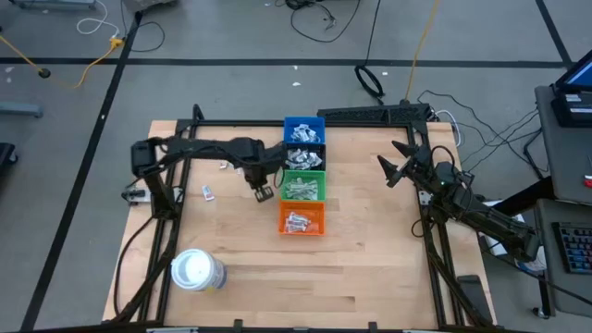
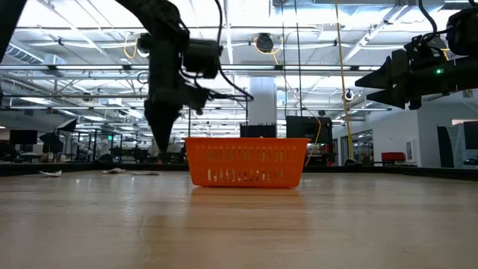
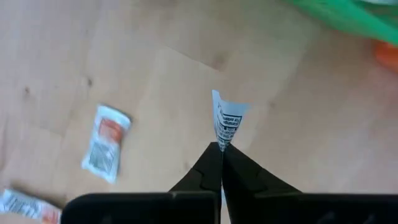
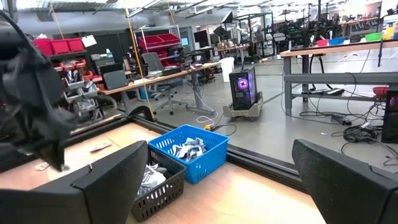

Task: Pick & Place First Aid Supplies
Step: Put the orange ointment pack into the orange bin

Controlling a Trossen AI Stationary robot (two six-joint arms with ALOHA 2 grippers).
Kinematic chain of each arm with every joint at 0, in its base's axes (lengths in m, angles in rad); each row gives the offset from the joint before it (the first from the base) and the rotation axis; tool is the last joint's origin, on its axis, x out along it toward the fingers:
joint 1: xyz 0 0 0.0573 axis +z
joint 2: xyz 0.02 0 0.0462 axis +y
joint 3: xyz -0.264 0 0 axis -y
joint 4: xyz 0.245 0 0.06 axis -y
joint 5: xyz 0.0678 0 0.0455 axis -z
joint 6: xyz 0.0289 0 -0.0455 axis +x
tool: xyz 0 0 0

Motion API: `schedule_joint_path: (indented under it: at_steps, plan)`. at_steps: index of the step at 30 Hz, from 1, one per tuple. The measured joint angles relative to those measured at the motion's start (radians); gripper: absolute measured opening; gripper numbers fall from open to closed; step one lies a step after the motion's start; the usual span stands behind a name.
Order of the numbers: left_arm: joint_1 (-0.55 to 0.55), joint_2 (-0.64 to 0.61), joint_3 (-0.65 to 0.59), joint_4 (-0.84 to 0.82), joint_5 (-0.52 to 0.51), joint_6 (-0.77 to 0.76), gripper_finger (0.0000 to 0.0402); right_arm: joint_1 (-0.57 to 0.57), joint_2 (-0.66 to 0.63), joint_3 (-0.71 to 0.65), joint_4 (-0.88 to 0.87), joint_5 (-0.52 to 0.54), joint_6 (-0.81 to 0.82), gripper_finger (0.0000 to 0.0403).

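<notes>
My left gripper points down over the wood table just left of the green bin. It is shut on a small white packet with dark print. Two more white packets with reddish marks lie flat on the table close by. The same two packets show from above. My right gripper waits open and level at the table's right side, holding nothing. My left gripper pinches one end of the white packet between its two fingertips, coming from above and pointing down. The rest of the packet sticks out below the fingertips, clear of the table.
A row of small bins runs from far to near: blue, black, green, orange, each with packets inside. A large white tub stands near the front left. Bare wood lies left and right of the bins.
</notes>
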Motion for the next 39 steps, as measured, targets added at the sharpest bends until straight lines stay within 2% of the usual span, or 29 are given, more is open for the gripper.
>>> schedule_joint_path:
  at_steps: [4,9,13,16,24,34,37,39]
  plan:
    - [-0.001,-0.085,0.001,-0.074,0.045,0.072,0.0002,0.0,0.0,0.0,0.0,0.0,0.0,0.0393]
    - [-0.01,-0.133,0.002,-0.178,0.062,0.157,0.0002,0.0,0.0,0.0,0.0,0.0,0.0,0.0393]
    - [-0.036,-0.134,0.003,-0.259,0.065,0.194,0.0001,0.0,0.0,0.0,0.0,0.0,0.0,0.0393]
    - [-0.083,-0.09,0.052,-0.283,0.062,0.187,0.0001,0.0,0.0,0.0,0.0,0.0,0.0,0.0393]
    - [-0.216,0.123,0.401,-0.345,0.094,0.103,0.0001,0.0,0.0,0.0,0.0,0.0,0.0,0.0393]
    - [-0.294,0.397,0.833,-0.443,0.162,0.063,0.0,0.0,0.0,0.0,0.0,0.0,0.0,0.0393]
    - [-0.301,0.446,0.915,-0.466,0.16,0.054,0.0,0.0,0.0,0.0,0.0,0.0,0.0,0.0393]
    - [-0.305,0.463,0.927,-0.459,0.158,0.05,0.0,0.0,0.0,0.0,0.0,0.0,0.0,0.0393]
